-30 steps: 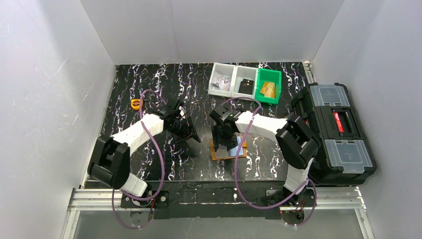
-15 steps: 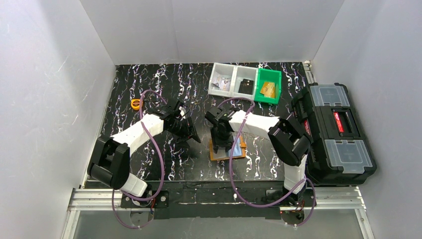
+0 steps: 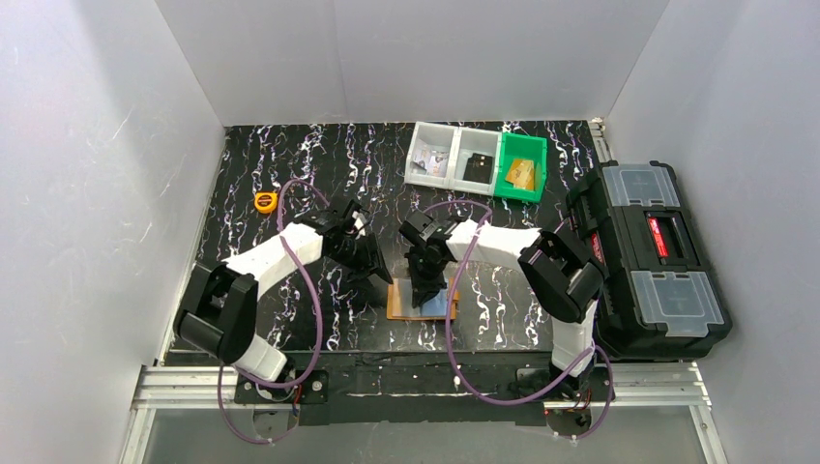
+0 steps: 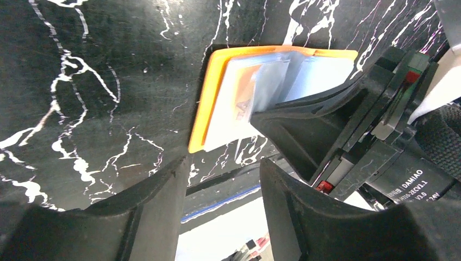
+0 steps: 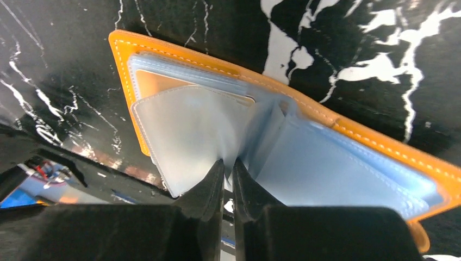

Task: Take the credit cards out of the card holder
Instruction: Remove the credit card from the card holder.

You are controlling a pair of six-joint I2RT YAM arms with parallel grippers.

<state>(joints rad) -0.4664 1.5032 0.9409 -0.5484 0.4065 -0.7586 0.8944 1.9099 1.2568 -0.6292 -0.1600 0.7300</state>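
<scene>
- Card holder [image 3: 401,304] lies open flat on marble table [image 3: 319,164], front-centre, long axis left-right.
- Right gripper [image 5: 228,163]: fingers pinching clear pocket leaf [image 5: 185,130] near the fold.
- Left gripper [image 4: 223,168]: fingers spread, just left of holder.

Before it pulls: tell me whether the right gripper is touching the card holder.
Touching. In the right wrist view the right gripper pinches a clear pocket edge of the open card holder.

The black marbled table [image 3: 319,164] carries the open card holder [image 3: 399,303], a tape measure [image 3: 264,201] and three bins [image 3: 456,155].
</scene>
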